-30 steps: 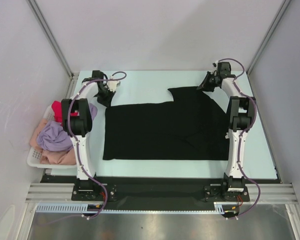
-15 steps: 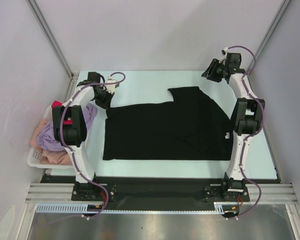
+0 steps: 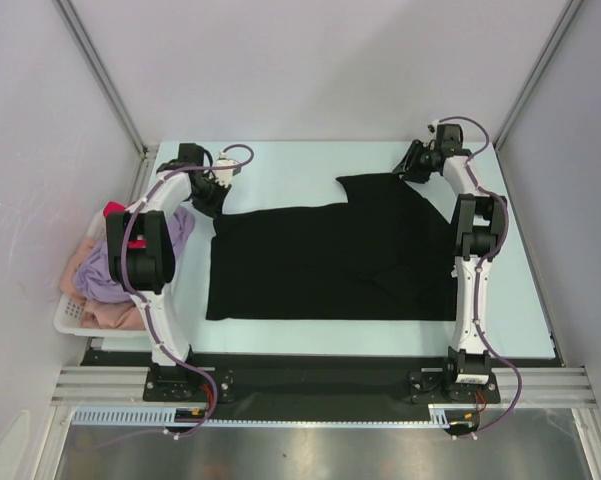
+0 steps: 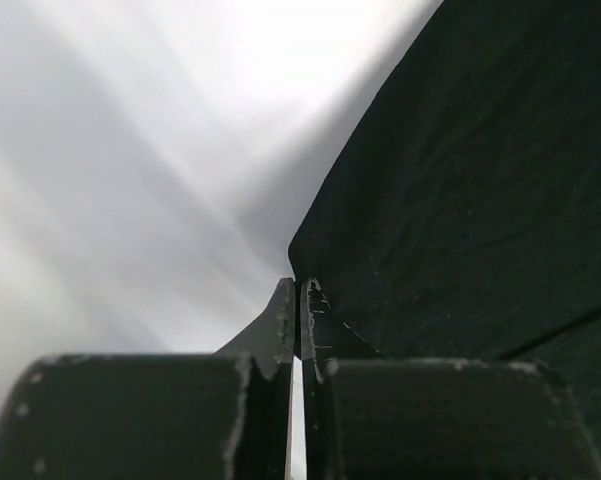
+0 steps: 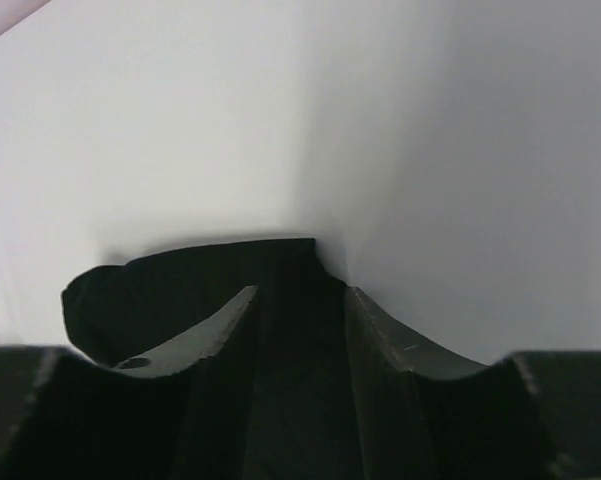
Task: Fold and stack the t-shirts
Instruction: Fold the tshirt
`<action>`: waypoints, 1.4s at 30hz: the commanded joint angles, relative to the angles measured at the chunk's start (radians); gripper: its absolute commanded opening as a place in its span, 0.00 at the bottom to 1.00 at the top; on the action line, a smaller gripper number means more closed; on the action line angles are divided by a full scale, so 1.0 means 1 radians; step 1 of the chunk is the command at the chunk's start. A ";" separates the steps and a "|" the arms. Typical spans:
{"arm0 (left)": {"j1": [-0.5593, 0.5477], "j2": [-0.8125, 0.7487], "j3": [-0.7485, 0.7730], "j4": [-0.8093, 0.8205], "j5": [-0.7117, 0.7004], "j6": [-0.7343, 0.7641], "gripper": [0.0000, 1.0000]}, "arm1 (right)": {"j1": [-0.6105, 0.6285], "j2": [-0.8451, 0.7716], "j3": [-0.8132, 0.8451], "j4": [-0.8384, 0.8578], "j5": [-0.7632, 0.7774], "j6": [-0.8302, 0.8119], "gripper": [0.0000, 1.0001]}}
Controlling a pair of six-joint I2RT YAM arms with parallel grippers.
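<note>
As flattening seemed due, the black t-shirt (image 3: pixel 330 265) was pinched by the left gripper (image 4: pixel 298 288). The right gripper (image 5: pixel 300 292) was closing.

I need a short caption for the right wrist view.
Right gripper, jaws apart, at a corner of the black t-shirt.

One black t-shirt (image 3: pixel 320 265); perhaps three crumpled shirts (image 3: pixel 105 270); one basket (image 3: pixel 68 318).
</note>
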 commanded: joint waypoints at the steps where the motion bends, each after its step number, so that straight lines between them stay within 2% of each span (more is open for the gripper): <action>1: -0.010 -0.021 0.024 0.007 0.005 0.017 0.00 | 0.019 0.022 0.014 -0.004 -0.028 0.002 0.43; 3: -0.015 -0.026 0.024 0.005 0.002 0.015 0.00 | 0.017 0.037 0.025 0.011 -0.048 0.019 0.35; 4: -0.015 -0.030 0.024 0.008 0.002 0.015 0.00 | 0.016 0.041 0.029 0.024 -0.062 0.036 0.21; 6: -0.018 -0.036 0.021 0.005 -0.002 0.017 0.00 | 0.011 0.042 0.058 0.021 -0.066 0.047 0.04; 7: -0.018 -0.042 0.019 0.007 -0.002 0.017 0.00 | 0.010 0.032 0.068 -0.002 -0.062 0.045 0.00; 11: -0.018 -0.105 -0.011 0.027 -0.004 0.043 0.00 | 0.008 -0.115 -0.018 0.008 -0.033 -0.002 0.00; 15: -0.018 -0.156 -0.062 0.037 -0.004 0.067 0.00 | 0.006 -0.332 -0.202 0.037 -0.008 -0.069 0.00; 16: -0.019 -0.170 -0.074 0.031 -0.001 0.072 0.00 | 0.006 -0.431 -0.302 0.047 0.015 -0.082 0.00; 18: -0.023 -0.209 -0.129 0.033 -0.004 0.093 0.00 | 0.006 -0.529 -0.407 0.053 0.036 -0.108 0.00; 19: -0.023 -0.226 -0.151 0.033 -0.005 0.103 0.00 | 0.005 -0.614 -0.526 0.053 0.059 -0.113 0.00; 22: -0.026 -0.292 -0.249 0.042 -0.016 0.142 0.00 | -0.003 -0.751 -0.711 0.044 0.098 -0.100 0.00; 23: -0.026 -0.309 -0.270 0.044 -0.019 0.161 0.00 | -0.004 -0.840 -0.834 0.047 0.104 -0.091 0.00; 27: -0.026 -0.377 -0.356 0.042 -0.050 0.205 0.00 | -0.014 -1.007 -1.064 0.016 0.156 -0.088 0.00; 30: -0.026 -0.406 -0.418 0.036 -0.041 0.233 0.00 | -0.027 -1.105 -1.226 0.019 0.185 -0.087 0.00; 33: -0.026 -0.386 -0.441 0.024 -0.030 0.258 0.00 | -0.044 -1.138 -1.337 0.053 0.178 -0.073 0.00; 38: -0.026 -0.366 -0.468 0.068 -0.099 0.279 0.00 | -0.072 -1.150 -1.392 0.016 0.222 -0.071 0.00; 42: -0.026 -0.354 -0.455 0.088 -0.143 0.285 0.00 | -0.102 -1.204 -1.422 0.007 0.201 -0.057 0.00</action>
